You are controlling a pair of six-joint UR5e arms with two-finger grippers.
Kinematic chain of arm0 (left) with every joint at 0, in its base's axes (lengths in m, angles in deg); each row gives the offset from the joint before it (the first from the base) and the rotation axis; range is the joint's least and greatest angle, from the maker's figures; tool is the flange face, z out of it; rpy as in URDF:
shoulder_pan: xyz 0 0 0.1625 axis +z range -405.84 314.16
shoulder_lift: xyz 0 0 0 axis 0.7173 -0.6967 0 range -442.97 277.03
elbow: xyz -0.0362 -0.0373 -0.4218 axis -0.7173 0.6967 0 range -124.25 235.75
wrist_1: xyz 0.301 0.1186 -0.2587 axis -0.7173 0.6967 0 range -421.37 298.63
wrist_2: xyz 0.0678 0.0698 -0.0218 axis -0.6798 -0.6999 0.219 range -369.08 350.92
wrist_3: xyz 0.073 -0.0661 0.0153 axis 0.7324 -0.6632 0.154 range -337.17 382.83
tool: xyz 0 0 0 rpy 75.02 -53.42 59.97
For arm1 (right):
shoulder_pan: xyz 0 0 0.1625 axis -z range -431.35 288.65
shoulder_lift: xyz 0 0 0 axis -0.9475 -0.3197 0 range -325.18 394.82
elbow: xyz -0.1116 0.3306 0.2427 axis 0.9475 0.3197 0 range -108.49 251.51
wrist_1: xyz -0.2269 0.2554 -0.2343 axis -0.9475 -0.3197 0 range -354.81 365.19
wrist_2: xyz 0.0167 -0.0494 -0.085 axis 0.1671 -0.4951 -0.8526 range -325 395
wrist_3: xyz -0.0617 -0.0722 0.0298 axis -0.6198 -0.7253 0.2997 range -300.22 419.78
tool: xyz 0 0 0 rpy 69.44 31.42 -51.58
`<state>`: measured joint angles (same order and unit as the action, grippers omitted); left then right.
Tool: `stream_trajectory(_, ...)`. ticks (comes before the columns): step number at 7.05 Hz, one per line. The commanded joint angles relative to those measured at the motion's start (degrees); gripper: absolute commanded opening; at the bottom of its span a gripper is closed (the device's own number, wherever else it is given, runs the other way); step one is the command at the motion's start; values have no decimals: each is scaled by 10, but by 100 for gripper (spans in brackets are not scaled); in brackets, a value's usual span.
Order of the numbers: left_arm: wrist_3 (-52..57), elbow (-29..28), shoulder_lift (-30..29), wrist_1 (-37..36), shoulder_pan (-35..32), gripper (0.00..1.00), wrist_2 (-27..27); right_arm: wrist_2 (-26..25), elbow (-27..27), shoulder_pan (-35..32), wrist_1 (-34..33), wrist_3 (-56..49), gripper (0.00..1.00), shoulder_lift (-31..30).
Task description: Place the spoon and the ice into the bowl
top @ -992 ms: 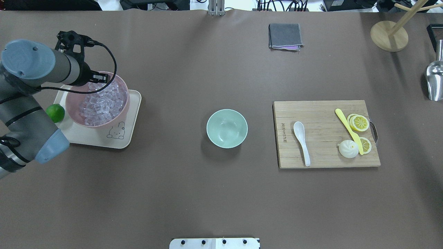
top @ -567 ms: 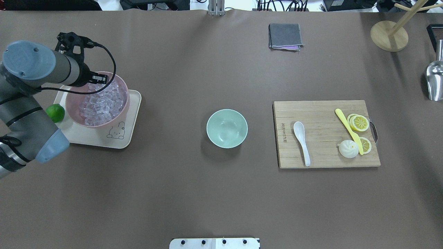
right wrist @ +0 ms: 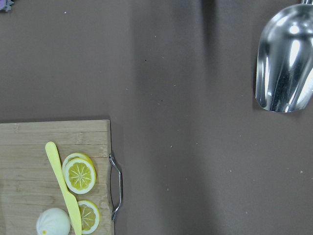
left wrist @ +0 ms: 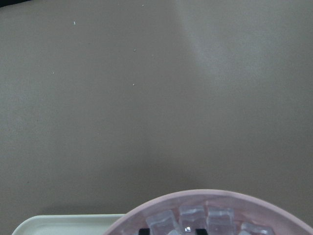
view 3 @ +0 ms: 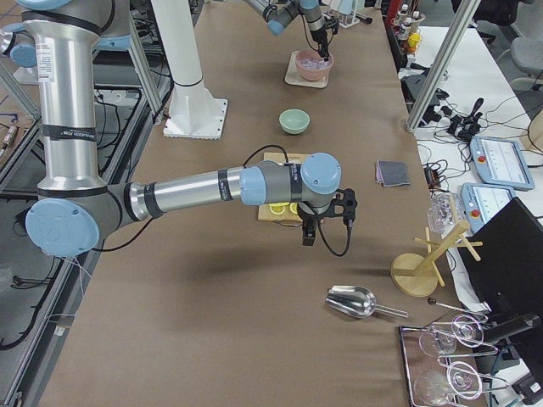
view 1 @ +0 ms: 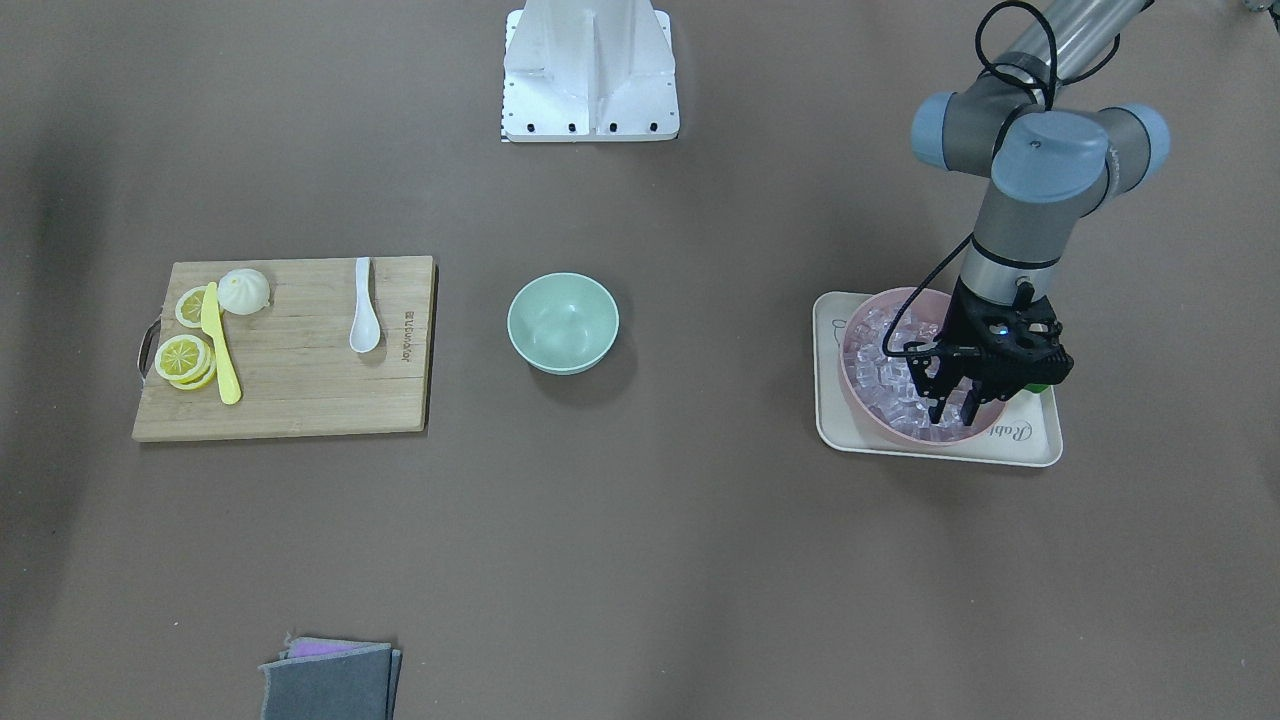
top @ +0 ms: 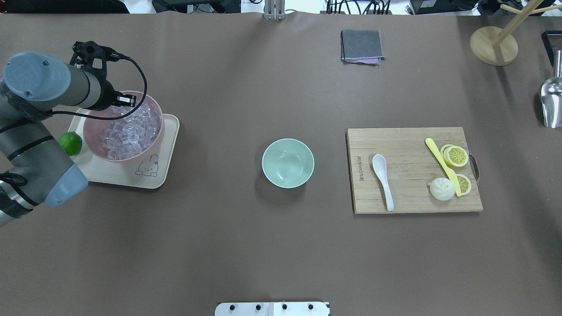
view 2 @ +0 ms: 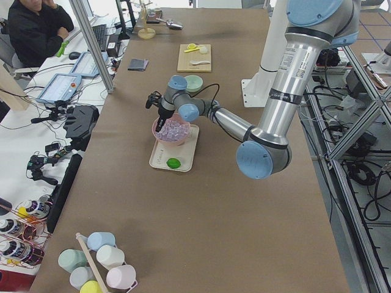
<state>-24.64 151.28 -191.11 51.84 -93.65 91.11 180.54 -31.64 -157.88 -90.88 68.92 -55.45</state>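
Observation:
The white spoon (top: 382, 177) lies on the cutting board, right of the mint-green bowl (top: 287, 163), which stands empty at the table's middle. Ice cubes (top: 129, 131) fill the pink bowl (top: 158, 136) on the tray at the left. My left gripper (view 1: 955, 412) points down into that ice. In the left wrist view its fingertips (left wrist: 143, 229) stand close on either side of one cube (left wrist: 186, 226). My right gripper (view 3: 307, 237) shows only in the exterior right view, hovering past the board's handle end; I cannot tell if it is open.
The wooden cutting board (top: 408, 197) also carries a yellow knife (top: 441, 164), lemon slices (top: 456, 156) and a white bun (top: 441, 189). A lime (top: 70, 143) sits on the cream tray (top: 114, 177). A grey cloth (top: 362, 46), wooden stand (top: 494, 46) and metal scoop (top: 551, 103) lie at the back and right.
My left gripper has sunk slightly into the ice in the pink bowl and its fingers look closer together. Nothing else has moved.

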Motion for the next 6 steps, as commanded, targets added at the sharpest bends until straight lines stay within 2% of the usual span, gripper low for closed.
stream_trajectory(1,0,0,0,0,1,41,0,0,1,0,0,0,100,1)
stream_trajectory(6,0,-6,-4,1,2,41,0,0,1,0,0,0,100,0)
